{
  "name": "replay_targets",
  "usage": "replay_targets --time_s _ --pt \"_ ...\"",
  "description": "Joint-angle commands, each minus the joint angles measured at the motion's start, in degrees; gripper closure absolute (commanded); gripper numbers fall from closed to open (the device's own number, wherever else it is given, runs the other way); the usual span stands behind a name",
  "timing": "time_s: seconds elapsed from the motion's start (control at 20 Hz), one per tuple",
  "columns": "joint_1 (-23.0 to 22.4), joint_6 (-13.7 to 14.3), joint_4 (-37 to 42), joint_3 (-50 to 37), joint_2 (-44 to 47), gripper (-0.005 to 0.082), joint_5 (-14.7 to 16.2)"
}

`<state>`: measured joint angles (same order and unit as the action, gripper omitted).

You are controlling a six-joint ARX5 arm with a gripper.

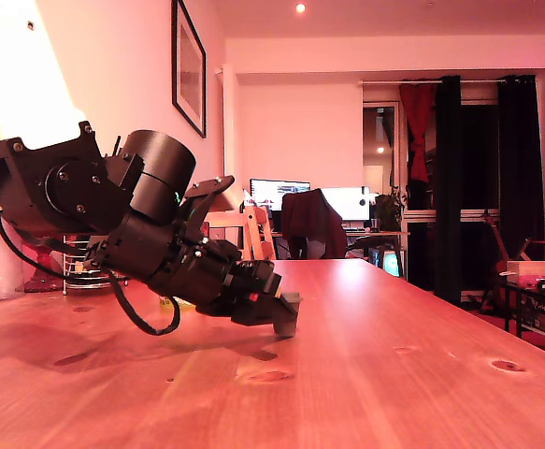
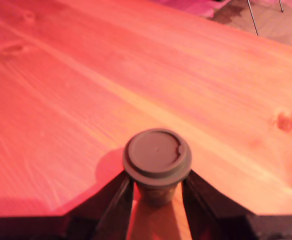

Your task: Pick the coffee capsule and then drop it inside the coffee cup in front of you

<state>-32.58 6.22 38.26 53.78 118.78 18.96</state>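
I have the coffee capsule (image 2: 157, 159) pinched between the jaws of the gripper (image 1: 286, 316), low over the bench (image 1: 394, 365), well in from its edges. So the pick looks done. I judge a lift and carry to the coffee cup next; I can't see it.

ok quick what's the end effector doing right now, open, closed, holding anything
End effector: closed on the small grey-brown round-topped coffee capsule, low over the reddish wooden table.
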Motion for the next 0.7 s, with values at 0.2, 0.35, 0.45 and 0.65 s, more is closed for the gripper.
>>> replay_targets --time_s 0.2,0.35,0.45,0.65 --pt "1.92 0.17 -1.75 0.04 -1.51 0.0558 0.02" --pt "3.58 0.17 -4.26 0.04 -5.22 0.0558 0.02" --pt "4.96 0.22 -5.46 0.04 -7.45 0.0558 0.0" --pt "8.22 0.22 -7.93 0.04 -11.13 0.0558 -0.61"
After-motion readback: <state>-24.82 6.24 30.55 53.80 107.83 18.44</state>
